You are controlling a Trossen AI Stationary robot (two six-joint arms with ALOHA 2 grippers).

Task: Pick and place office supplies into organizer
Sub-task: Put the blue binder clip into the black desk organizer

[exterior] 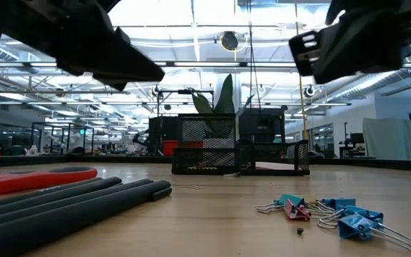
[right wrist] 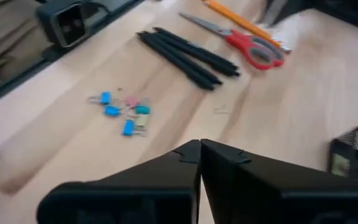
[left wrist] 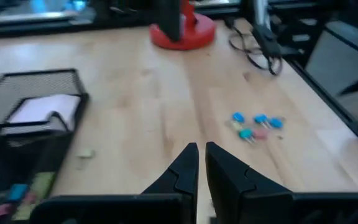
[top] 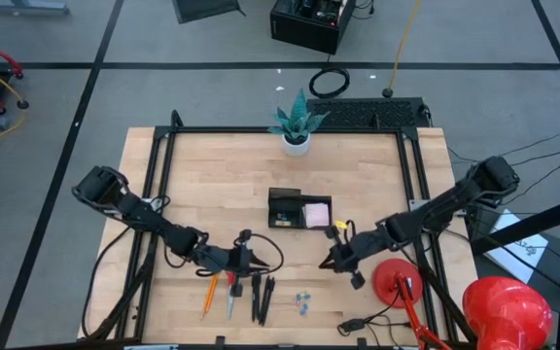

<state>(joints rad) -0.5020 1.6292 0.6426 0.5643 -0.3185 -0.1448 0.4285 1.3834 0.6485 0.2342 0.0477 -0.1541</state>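
Tabletop: pale wood, supplies scattered.
Right gripper (right wrist: 199,146): clenched, empty, well short of the blue clips (right wrist: 122,112).
Left gripper (left wrist: 201,152): nearly closed, empty, near the pens (top: 262,297).
Organizer (top: 297,209): beyond both.
Risk: closed fingers would shove clips, not grasp them.
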